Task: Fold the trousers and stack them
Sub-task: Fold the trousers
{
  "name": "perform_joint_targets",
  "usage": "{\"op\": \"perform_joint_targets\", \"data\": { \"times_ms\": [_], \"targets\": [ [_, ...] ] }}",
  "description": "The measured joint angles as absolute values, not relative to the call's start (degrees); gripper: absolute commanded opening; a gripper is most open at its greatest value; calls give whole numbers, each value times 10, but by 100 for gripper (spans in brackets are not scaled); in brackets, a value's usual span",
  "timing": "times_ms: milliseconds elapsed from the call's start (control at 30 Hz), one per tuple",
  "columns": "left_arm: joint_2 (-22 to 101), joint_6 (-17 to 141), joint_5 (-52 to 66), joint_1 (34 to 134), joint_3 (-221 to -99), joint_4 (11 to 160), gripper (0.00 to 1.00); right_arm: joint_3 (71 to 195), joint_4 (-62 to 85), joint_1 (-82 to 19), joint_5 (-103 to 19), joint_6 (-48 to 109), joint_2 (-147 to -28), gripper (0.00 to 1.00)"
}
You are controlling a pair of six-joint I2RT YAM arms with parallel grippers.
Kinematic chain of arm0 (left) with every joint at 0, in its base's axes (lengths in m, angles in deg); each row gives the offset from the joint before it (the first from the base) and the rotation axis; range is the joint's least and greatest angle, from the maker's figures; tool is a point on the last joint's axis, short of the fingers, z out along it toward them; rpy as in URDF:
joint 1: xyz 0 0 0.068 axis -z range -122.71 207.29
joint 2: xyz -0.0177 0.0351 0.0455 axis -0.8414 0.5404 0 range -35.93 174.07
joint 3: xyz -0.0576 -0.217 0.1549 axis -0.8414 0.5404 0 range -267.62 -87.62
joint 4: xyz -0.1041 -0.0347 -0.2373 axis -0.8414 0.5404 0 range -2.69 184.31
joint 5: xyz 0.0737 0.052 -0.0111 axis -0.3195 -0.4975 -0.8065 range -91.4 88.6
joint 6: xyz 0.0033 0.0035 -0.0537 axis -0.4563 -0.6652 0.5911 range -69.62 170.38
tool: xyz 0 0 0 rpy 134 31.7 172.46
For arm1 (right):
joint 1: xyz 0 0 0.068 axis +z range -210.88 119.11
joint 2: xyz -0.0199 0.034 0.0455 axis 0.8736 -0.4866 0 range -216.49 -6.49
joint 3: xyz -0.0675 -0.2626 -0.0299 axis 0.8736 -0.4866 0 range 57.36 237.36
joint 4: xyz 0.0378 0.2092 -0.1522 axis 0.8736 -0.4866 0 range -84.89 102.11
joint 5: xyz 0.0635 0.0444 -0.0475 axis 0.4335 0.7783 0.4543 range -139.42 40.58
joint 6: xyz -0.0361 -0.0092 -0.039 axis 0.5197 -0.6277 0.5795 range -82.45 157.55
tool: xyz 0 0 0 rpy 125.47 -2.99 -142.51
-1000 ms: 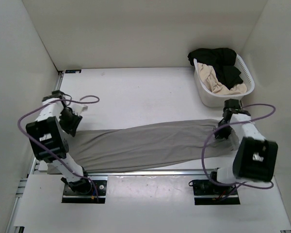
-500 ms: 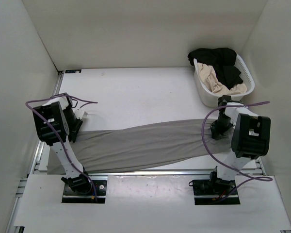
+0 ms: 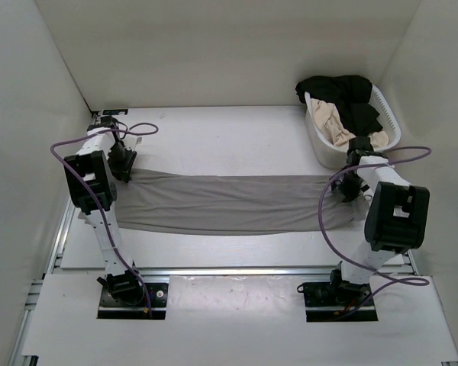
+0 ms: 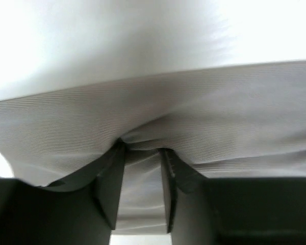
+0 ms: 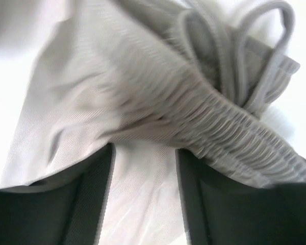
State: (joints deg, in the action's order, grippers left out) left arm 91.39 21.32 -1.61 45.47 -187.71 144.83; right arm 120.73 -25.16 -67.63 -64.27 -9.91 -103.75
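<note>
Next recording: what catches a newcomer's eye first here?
The grey trousers lie stretched in one long band across the table's middle, the left gripper at the left end and the right gripper at the gathered waistband on the right. In the far right corner, a white basket holds a black garment and a beige garment.

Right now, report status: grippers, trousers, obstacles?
Left gripper partly open on trousers, leg end. Right gripper open at waistband. Garment flat across table. Basket just beyond.
</note>
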Motion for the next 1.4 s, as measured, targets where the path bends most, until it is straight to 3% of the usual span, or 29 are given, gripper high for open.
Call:
{"op": "perform_joint_targets", "data": {
  "times_ms": [100,167,300,433,600,800,867,933,1000,1100,1400],
  "targets": [
    [911,217,2,458,-1873,1439,52,1207,-242,-671,-628,-62,-998,92],
    [901,219,4,459,-1857,1438,54,1208,-246,-669,-627,-48,-958,99],
    [881,230,6,460,-1827,1445,55,1172,-240,-694,-609,-44,-829,99],
    [870,246,6,459,-1814,1451,56,1044,-202,-778,-553,-58,-725,99],
    [853,254,15,459,-1801,1459,56,982,-173,-804,-498,-70,-850,99],
    [845,254,17,459,-1790,1465,56,1011,-107,-804,-497,-93,-904,99],
    [845,254,17,459,-1785,1467,56,1036,-104,-807,-508,-106,-931,93],
    [845,254,17,459,-1779,1468,56,1059,-104,-812,-518,-118,-958,65],
    [843,254,17,459,-1772,1470,56,1081,-105,-819,-523,-126,-987,22],
    [840,253,37,459,-1774,1494,60,1101,-105,-824,-527,-143,-1017,0],
    [762,248,89,462,-1791,1548,65,1101,-143,-824,-611,-104,-987,0]
  ]
}}
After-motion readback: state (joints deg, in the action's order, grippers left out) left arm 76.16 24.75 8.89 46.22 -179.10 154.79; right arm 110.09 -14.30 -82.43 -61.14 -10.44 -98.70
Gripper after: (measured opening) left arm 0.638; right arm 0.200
